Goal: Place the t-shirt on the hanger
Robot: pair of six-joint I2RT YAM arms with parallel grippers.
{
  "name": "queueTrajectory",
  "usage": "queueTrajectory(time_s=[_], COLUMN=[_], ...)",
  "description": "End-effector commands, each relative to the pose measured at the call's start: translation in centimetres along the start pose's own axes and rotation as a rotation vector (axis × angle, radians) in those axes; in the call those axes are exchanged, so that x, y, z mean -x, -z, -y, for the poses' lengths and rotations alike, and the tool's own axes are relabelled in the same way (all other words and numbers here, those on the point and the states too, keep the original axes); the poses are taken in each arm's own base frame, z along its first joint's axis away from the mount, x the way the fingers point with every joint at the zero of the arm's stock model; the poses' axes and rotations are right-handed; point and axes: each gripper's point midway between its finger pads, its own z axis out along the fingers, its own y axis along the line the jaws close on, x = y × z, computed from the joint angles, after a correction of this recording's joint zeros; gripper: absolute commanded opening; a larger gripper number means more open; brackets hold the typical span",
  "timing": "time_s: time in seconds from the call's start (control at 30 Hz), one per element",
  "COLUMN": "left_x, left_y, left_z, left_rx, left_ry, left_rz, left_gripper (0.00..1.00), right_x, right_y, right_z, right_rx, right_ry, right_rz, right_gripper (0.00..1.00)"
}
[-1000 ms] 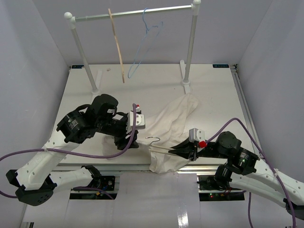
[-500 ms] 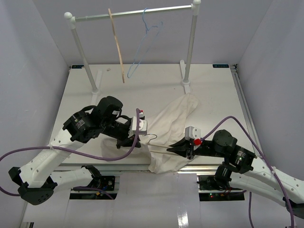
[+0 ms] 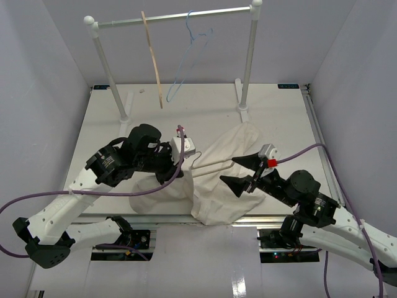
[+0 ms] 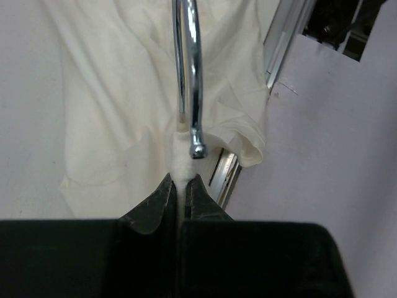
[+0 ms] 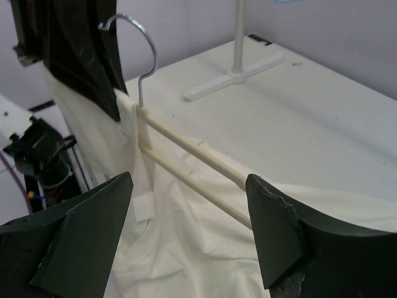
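Since half a second ago the right gripper has let go of the hanger and has moved up, away from the near edge. Its fingers now stand wide apart. In the right wrist view the two slim bars of the hanger run across the gap between them, and I cannot tell if the far end touches a finger. The hanger's arm points toward the right gripper.

The left gripper is pressed together on the t-shirt's cloth by the neck of the hanger, just below the silver hook, and holds it above the worktop. The rest of the t-shirt lies wrinkled on the worktop, from near the right foot of the rack down to the near edge. There its lower part hangs over the metal border, and one part goes under the left arm.

Behind the t-shirt, white worktop reaches to the rack, where a tan hanger and a blue wire hanger hang from the rail. Walls stand close on both sides.
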Motion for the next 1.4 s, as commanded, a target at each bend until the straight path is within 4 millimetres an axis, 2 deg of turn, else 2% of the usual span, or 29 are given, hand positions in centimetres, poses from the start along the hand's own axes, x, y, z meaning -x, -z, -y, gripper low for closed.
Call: queueTrajectory(time_s=[0.0,0.03,0.17,0.27,0.4,0.47,0.57,0.73,0.93,1.1,1.3,1.37], left_x=[2.0,2.1,2.4,2.6,2.0,1.4,1.1,1.2,1.2,0.8,0.8,0.8], left_y=[0.9,0.9,0.8,0.8,0.3,0.2,0.3,0.3,-0.2,-0.4,-0.3,-0.2], left_z=[-1.9,-2.2,-2.5,-3.2,-3.9,-4.8,-5.4,-5.7,-5.7,-5.9,-5.8,-5.8], left_rx=[0.147,0.170,0.201,0.243,0.285,0.338,0.381,0.394,0.388,0.395,0.394,0.394], left_ry=[0.103,0.132,0.213,0.263,0.313,0.333,0.346,0.360,0.373,0.374,0.373,0.373], left_rz=[0.120,0.143,0.211,0.255,0.263,0.252,0.249,0.258,0.258,0.255,0.259,0.261], left_gripper=[0.00,0.00,0.00,0.00,0.00,0.00,0.00,0.00,0.00,0.00,0.00,0.00], right_x=[2.0,0.8,-1.8,-4.8,-7.0,-8.2,-9.3,-11.1,-12.8,-14.4,-14.9,-15.9], right_y=[0.3,0.0,-1.6,-3.4,-5.0,-5.4,-5.5,-5.4,-6.2,-6.3,-6.9,-6.7], right_z=[2.9,2.9,2.5,2.2,1.8,1.8,1.1,0.3,-1.2,-1.9,-2.7,-2.6], right_rx=[-0.189,-0.191,-0.177,-0.181,-0.188,-0.207,-0.226,-0.282,-0.360,-0.445,-0.509,-0.546], right_ry=[-0.137,-0.159,-0.232,-0.288,-0.335,-0.349,-0.366,-0.392,-0.386,-0.351,-0.343,-0.319], right_rz=[0.137,0.121,0.098,0.020,-0.030,-0.060,-0.078,-0.120,-0.191,-0.249,-0.258,-0.297], right_gripper=[0.77,0.74,0.70,0.65,0.53,0.46,0.39,0.40,0.46,0.46,0.45,0.45])
